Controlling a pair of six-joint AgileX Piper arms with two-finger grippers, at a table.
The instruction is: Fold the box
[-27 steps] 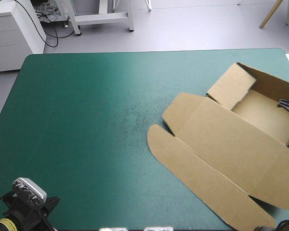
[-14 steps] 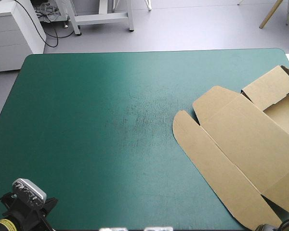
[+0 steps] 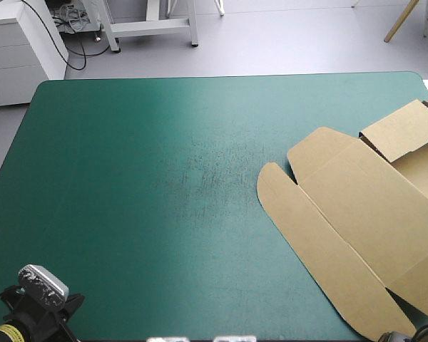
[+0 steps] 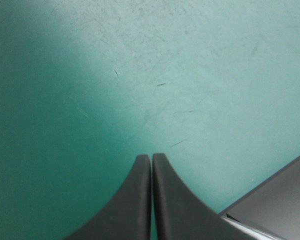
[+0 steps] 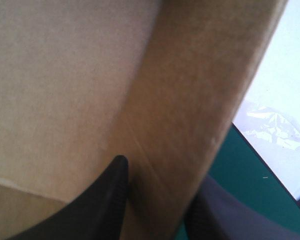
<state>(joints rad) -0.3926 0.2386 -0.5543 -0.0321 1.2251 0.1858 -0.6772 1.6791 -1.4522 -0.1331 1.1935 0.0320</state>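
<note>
The brown box (image 3: 364,214) lies at the table's right side as an open tray with its lid flat. Its rounded lid flap (image 3: 271,189) points toward the table's middle. One side wall (image 3: 403,128) stands raised at the far end, and the tray part runs out past the right edge of the high view. My right gripper (image 5: 160,187) is opening around a wall of the box (image 5: 190,100), one black finger on each side of the board. My left gripper (image 4: 151,159) is shut and empty, low over the bare teal-green cover (image 4: 155,75) by the front left corner.
The table's right edge (image 5: 250,145) runs just beside the box wall, with pale floor beyond it. Near my left gripper the table's edge (image 4: 270,197) shows, with grey floor past it. Bare cover (image 3: 143,185) spreads across the left and middle.
The box has slid to the right, most of it earlier and only a little just before now; its tray part has partly left the high view. The left arm has stayed put.
</note>
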